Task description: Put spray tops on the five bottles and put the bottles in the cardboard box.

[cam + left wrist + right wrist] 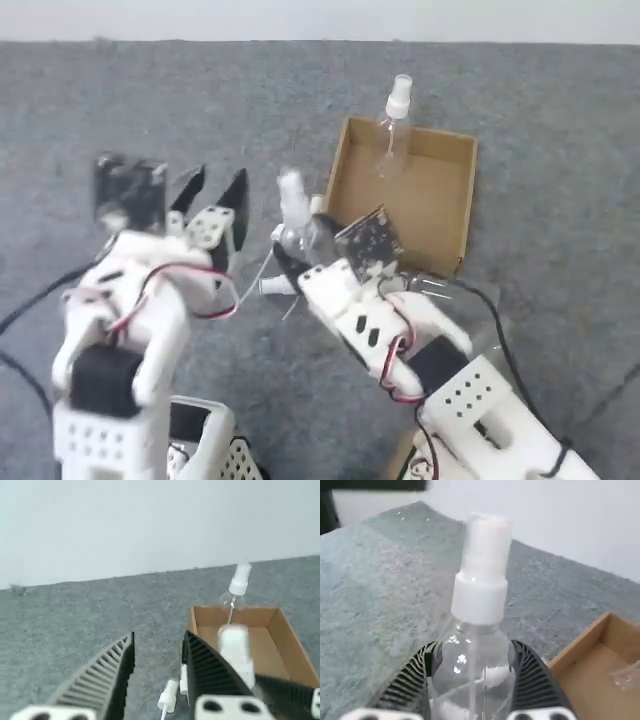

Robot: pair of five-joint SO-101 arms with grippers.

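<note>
The high camera sits up at the near side, looking down over the grey table (560, 130). The left wrist camera looks low past the left gripper (159, 640) toward the far wall (150, 525). The right wrist camera sits close behind the right gripper (475, 650) and its bottle (470, 680). All three share the cardboard box (338, 170).

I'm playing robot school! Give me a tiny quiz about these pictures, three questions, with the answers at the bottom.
1. True or false: the left end effector is shut tight.
2. Pick one: the right end effector holds A) a clear bottle with a white spray top; B) a cup; C) nothing.
3. How many bottles stand inside the cardboard box?
Key: 1 false, its jaws are open with nothing between them. 2 A. 3 one, the standing bottle by the far wall.
</note>
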